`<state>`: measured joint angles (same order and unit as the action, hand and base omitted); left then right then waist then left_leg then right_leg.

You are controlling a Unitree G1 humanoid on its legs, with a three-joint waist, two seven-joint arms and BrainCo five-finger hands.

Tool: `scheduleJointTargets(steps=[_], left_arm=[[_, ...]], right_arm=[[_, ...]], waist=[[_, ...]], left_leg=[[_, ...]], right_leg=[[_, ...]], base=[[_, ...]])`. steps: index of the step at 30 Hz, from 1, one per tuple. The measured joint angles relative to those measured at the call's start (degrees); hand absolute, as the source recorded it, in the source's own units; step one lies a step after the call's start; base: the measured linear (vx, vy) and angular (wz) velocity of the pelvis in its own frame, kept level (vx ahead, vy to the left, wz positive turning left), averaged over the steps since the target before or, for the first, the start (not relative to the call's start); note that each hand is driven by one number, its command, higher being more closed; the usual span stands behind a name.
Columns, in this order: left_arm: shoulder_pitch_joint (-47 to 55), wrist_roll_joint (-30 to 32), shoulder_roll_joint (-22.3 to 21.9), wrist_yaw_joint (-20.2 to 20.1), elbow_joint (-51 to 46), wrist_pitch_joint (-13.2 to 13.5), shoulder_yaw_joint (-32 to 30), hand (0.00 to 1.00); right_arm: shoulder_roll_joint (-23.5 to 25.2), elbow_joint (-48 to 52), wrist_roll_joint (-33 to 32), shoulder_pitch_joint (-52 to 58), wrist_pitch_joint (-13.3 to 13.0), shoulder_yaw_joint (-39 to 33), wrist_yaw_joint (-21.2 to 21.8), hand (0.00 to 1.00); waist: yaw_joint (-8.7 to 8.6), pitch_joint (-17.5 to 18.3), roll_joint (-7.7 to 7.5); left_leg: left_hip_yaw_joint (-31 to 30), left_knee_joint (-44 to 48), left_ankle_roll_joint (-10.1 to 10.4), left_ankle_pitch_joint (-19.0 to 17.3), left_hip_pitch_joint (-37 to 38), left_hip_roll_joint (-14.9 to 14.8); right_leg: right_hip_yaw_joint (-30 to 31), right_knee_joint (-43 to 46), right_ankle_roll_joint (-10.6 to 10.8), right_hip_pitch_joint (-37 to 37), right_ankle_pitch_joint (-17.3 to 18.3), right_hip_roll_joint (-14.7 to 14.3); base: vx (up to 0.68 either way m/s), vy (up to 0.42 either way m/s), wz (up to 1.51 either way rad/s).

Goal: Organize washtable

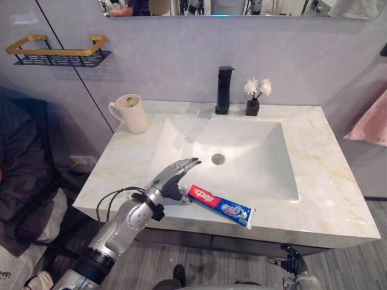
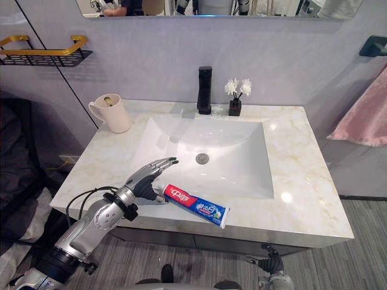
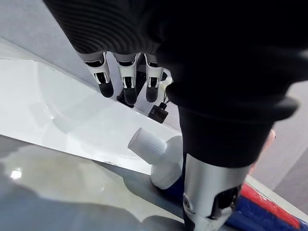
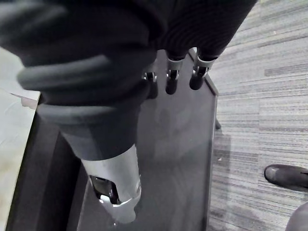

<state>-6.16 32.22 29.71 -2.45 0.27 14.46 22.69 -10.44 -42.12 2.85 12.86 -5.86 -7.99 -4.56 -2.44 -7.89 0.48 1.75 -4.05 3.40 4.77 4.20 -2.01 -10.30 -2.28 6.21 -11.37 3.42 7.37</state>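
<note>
**Clerk:** Item one, the task's thing?

**Checker:** Toothpaste tube (image 1: 221, 206), red, blue and white. It lies flat on the front strip of the washtable (image 1: 314, 181), between the basin (image 1: 242, 145) and the front edge. Its white cap (image 3: 147, 143) points to the robot's left.

**Clerk:** Left hand?

**Checker:** Left hand (image 1: 172, 178), over the cap end of the tube. Its fingers (image 3: 126, 84) are stretched out loosely side by side, reaching over the basin's rim and holding nothing. The thumb (image 3: 209, 197) hangs down just beside the tube's neck. Whether the thumb touches the tube cannot be told.

**Clerk:** Right hand?

**Checker:** Right hand (image 4: 96, 96), low, in front of the dark cabinet below the counter and above the grey floor. Fingers straight, holding nothing.

**Clerk:** Fixtures and loose items?

**Checker:**
- Black faucet (image 1: 224, 89), upright at the back centre of the basin.
- Small dark vase of white flowers (image 1: 254, 99), just to the right of the faucet.
- Cream mug (image 1: 133, 113), upright at the back left corner, handle facing left.
- Gold and black wall shelf (image 1: 60, 54), on the wall to the left, above counter height.
- Pink towel (image 1: 372, 121), hanging at the right.
- Mirror (image 1: 242, 7), along the top of the back wall.
</note>
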Motion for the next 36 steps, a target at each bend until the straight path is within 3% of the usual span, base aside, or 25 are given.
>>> scheduleJointTargets(steps=[10, 11, 18, 21, 31, 34, 36], left_arm=[[-0.1, 0.1, 0.0, -1.2, -1.4, 1.2, 4.6, 0.0], [-0.1, 0.2, 0.0, -1.2, -1.1, 1.2, 5.2, 1.0], [-4.6, 4.5, -0.5, -1.1, 5.9, 1.2, 7.3, 1.0], [-5.5, 4.5, -0.6, -1.2, 7.5, 1.0, 7.0, 1.0], [-6.0, 4.4, -1.6, -1.1, 9.1, 0.0, 4.8, 1.0], [-4.3, 4.4, -2.2, -1.1, 8.7, -0.8, 1.9, 1.0], [-1.8, 4.3, -2.8, -0.7, 8.2, -2.8, -2.7, 1.0]], right_arm=[[-0.2, -0.1, 0.0, -0.1, 0.0, 0.2, 0.1, 0.0], [-0.2, -0.1, 0.0, -0.1, 0.0, 0.2, 0.4, 0.0], [-0.3, -1.1, 0.0, -1.2, -0.2, 0.3, 1.3, 0.0], [-0.4, -1.1, 0.0, -1.8, -0.2, 0.9, 1.6, 0.0], [-0.4, -1.1, -0.1, -2.5, -0.2, 0.4, 2.1, 0.0], [0.4, 0.2, -1.3, -2.3, -0.2, -3.3, 1.4, 0.0], [1.7, 2.8, -2.9, -2.1, -0.2, -10.4, 0.1, 0.0]], waist=[[-0.23, 0.3, 0.3], [-0.25, 0.3, 0.31], [-0.93, 0.7, -0.01], [-1.68, 0.7, -0.06], [-1.94, 0.7, -0.05], [-2.17, 0.7, -0.03], [-2.88, 0.7, -0.01]], left_leg=[[0.2, -0.1, 0.0, 0.0, 0.0, 0.0], [0.3, -0.1, 0.0, 0.0, 0.0, -0.1], [1.5, -1.3, 0.2, 0.1, 0.3, -0.1], [2.2, -1.3, 0.1, 0.1, 0.3, -0.1], [3.1, -1.3, 0.1, 0.1, 0.3, -0.2], [3.4, -1.3, 0.2, 0.1, 0.5, -0.2], [3.6, -1.3, 0.1, 0.0, 0.6, -0.3]], right_leg=[[0.2, 0.0, 0.0, 0.1, 0.0, 0.0], [0.4, 0.0, 0.0, 0.2, 0.0, 0.0], [1.5, 0.0, 0.0, 1.1, -0.1, 0.0], [2.3, 0.0, 0.1, 1.5, -0.2, 0.1], [3.1, -0.9, 0.1, 1.6, -0.8, 0.1], [3.5, -0.9, 0.1, 1.6, -0.9, 0.1], [3.7, -0.9, 0.1, 1.6, -0.9, 0.1]], base=[[0.0, 0.0, 0.0], [0.0, 0.0, -0.06], [0.0, -0.005, -0.08], [0.0, -0.005, -0.12], [0.0, -0.003, -0.05], [-0.02, -0.007, -0.06], [-0.02, -0.011, -0.04]])
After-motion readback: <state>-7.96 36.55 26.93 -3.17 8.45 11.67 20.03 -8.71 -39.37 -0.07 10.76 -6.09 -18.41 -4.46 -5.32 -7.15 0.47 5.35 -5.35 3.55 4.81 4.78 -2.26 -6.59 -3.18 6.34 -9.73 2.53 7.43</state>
